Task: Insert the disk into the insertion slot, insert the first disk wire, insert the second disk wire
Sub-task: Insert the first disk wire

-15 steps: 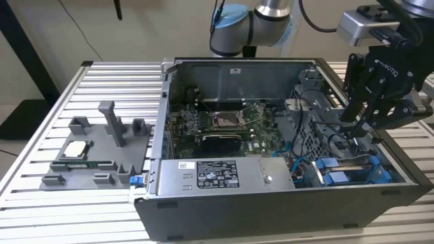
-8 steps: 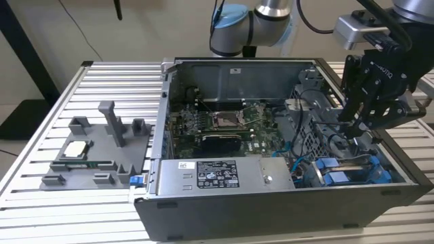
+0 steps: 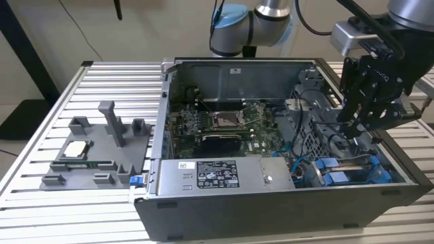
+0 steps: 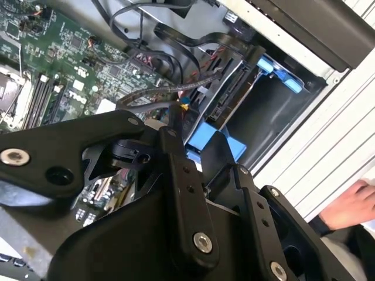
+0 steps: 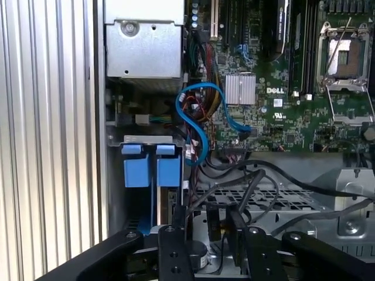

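The disk (image 3: 342,175), in its bright blue carrier, sits inside the insertion slot (image 3: 371,163) at the near right corner of the open computer case. Its blue tabs (image 5: 146,170) show in the first wrist view, and a blue carrier end (image 4: 281,73) shows in the second wrist view. My black gripper (image 3: 357,131) hangs inside the case just above the drive cage, among loose black wires (image 5: 258,175). A small connector with coloured leads (image 4: 183,106) lies right at the gripper (image 4: 193,137). The gripper's links hide what is between its tips.
The case holds a green motherboard (image 3: 224,122), a grey labelled power-supply box (image 3: 220,175) and a looped blue cable (image 5: 199,114). A grey fixture tray (image 3: 95,152) lies on the slatted table (image 3: 40,213) at the exterior view's left. A person's hand (image 4: 351,205) rests beside the case.
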Controlling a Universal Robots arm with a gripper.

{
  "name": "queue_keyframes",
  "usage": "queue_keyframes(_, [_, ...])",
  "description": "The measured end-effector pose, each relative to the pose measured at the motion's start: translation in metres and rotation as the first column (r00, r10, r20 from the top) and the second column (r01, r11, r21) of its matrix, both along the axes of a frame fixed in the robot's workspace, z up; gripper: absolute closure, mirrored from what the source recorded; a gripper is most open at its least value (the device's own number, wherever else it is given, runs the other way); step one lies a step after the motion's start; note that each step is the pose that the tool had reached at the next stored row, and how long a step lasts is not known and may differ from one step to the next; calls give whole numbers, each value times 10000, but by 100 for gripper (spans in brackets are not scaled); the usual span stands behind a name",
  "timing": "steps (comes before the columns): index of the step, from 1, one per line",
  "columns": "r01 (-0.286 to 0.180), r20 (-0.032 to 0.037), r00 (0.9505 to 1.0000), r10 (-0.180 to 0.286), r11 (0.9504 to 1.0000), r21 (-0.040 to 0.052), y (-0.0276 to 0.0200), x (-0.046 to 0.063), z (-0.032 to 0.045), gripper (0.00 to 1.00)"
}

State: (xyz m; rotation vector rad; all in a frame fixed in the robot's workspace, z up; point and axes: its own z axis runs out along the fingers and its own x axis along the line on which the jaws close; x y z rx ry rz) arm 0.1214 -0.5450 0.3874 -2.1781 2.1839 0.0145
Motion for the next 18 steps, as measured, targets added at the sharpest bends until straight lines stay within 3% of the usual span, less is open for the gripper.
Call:
queue_keyframes(1, [-1, 21, 10000, 1, 10000, 45, 0, 0, -9, 62])
queue_keyframes(2, [-2, 41, 10000, 1, 10000, 99, 0, 0, -16, 68])
queue_keyframes(4, [-2, 77, 10000, 0, 9998, 207, 0, 0, -31, 68])
queue_keyframes(5, [-2, 94, 10000, 0, 9997, 254, 0, 0, -38, 75])
queue_keyframes(7, [-3, 113, 9999, -1, 9994, 333, 0, 0, -47, 75])
queue_keyframes(10, [-3, 113, 9999, -1, 9994, 344, 0, 0, -47, 75])
queue_keyframes(11, [-2, 114, 9999, -2, 9994, 343, 0, 0, -48, 81])
queue_keyframes(18, [-3, 114, 9999, -1, 9994, 343, 0, 0, -56, 81])
